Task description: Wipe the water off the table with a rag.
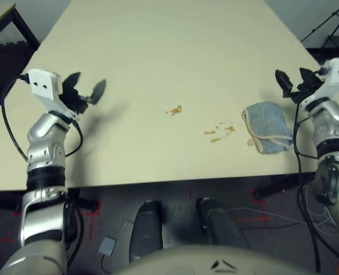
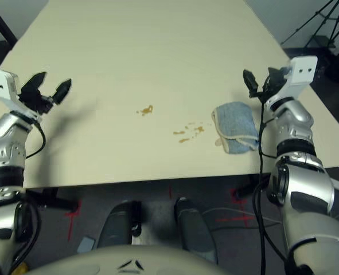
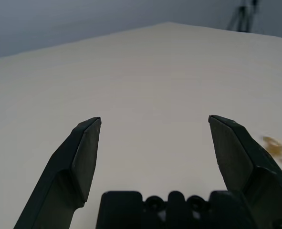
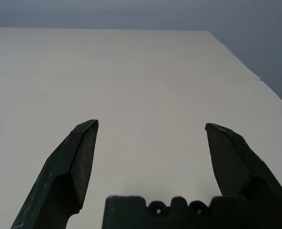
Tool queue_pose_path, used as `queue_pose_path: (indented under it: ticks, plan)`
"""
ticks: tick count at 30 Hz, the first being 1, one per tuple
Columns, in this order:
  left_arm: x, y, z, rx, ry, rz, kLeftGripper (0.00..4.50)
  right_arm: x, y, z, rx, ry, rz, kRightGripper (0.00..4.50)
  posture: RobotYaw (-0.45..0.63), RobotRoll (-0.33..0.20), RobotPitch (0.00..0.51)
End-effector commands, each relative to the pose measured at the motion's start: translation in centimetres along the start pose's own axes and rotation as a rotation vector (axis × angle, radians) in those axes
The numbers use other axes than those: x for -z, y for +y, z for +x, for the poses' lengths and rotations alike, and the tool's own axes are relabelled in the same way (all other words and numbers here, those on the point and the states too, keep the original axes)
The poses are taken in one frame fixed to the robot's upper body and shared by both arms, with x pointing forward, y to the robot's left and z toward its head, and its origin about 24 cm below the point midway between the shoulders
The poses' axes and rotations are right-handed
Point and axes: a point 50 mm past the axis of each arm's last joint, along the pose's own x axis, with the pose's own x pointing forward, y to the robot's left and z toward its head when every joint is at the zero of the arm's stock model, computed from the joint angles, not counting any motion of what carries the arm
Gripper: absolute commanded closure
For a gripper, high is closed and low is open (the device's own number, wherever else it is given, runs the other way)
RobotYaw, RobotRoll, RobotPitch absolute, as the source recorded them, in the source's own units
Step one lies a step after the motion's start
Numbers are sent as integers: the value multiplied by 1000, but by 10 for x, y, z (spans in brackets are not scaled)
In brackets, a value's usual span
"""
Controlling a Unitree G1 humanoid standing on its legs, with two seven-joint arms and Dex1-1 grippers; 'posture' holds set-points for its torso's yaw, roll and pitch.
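Folded grey-blue terry rag (image 1: 266, 126) at right of frame, just below parted right gripper (image 1: 292, 85).
Amber droplets (image 1: 220, 132) mid-frame; left gripper (image 1: 86, 91), fingers apart, far left.

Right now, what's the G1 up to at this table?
Nothing is being handled yet. The rag lies folded near the table's front edge on the robot's right, untouched. Two small clusters of amber water droplets sit to its left, unwiped, the second nearer the middle. The right gripper hovers just beyond the rag with its fingers open and empty. The left gripper hangs open over the left side of the table, also empty.
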Motion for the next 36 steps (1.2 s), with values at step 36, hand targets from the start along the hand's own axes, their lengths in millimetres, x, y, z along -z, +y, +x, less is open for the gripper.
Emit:
queue_pose_path:
  ticks: [36]
  plan:
    - [28, -50, -6, 570, 271, -6, 0, 6, -14, -66, -411, 695, 365, 45, -128, 0, 137]
